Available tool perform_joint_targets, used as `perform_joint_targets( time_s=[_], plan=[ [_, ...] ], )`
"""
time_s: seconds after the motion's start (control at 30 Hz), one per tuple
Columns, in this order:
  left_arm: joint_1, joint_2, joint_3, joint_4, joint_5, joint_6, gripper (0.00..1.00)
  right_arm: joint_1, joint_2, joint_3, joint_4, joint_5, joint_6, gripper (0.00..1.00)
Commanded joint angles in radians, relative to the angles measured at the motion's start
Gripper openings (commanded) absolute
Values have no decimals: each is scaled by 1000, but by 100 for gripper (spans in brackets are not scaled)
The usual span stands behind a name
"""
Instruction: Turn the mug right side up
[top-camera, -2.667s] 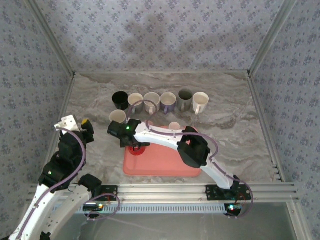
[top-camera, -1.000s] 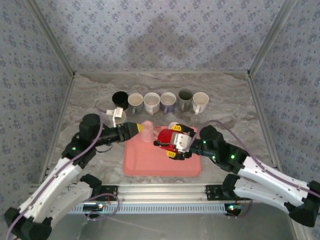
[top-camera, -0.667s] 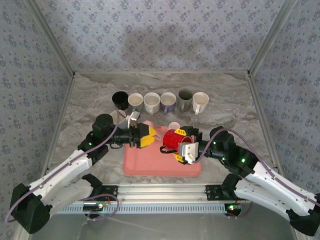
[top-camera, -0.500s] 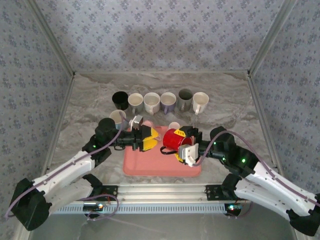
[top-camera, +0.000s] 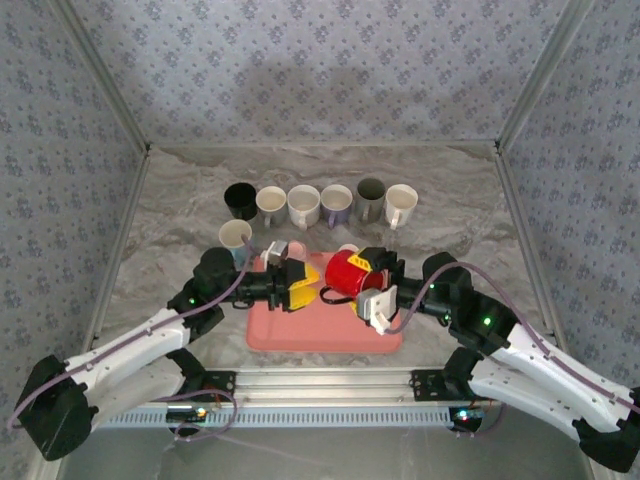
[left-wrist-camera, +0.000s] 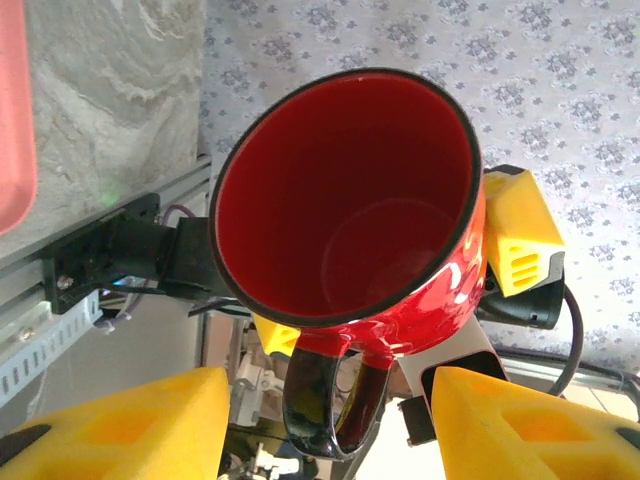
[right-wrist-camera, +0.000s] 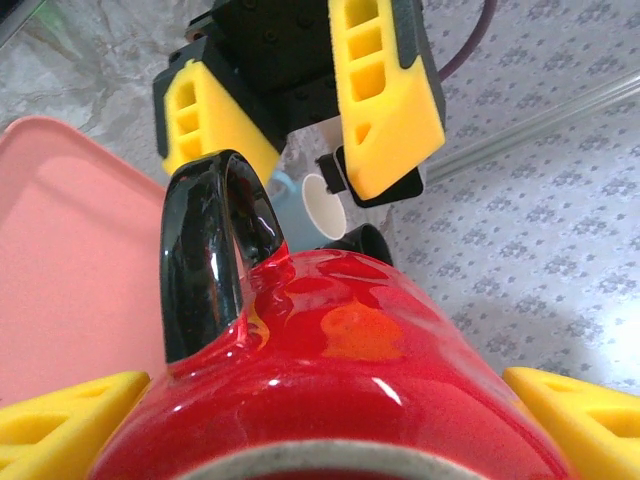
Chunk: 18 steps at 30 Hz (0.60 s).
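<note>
Red mug (top-camera: 347, 272) hangs on its side over the far edge of the pink tray (top-camera: 300, 335), its body clamped in the wide-spread right gripper (top-camera: 354, 282). The left gripper (top-camera: 304, 286), half open and empty, has swung in to face its mouth, so a handover looks near. It is glossy red and empty, with a black rim and handle (left-wrist-camera: 300, 405).

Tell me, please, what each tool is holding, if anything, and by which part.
The right tool holds the red mug by its body, a finger on each side, above the pink tray. The left tool is open and holds nothing.
</note>
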Motion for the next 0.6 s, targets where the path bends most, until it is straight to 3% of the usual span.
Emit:
perform_joint_targets(
  time_s=[0.0,0.37,0.57],
  plan=[
    [-30,13,-17,118,-66,-42,56,7,-21,25,124,9,-11,42],
    [-123,80,-14,318,-186,-84,51,26,-14,-13,207,22,15,42],
    [-150,123,-13,387,-206,-98,34,33,1,-25,235,36,17,42]
  ],
)
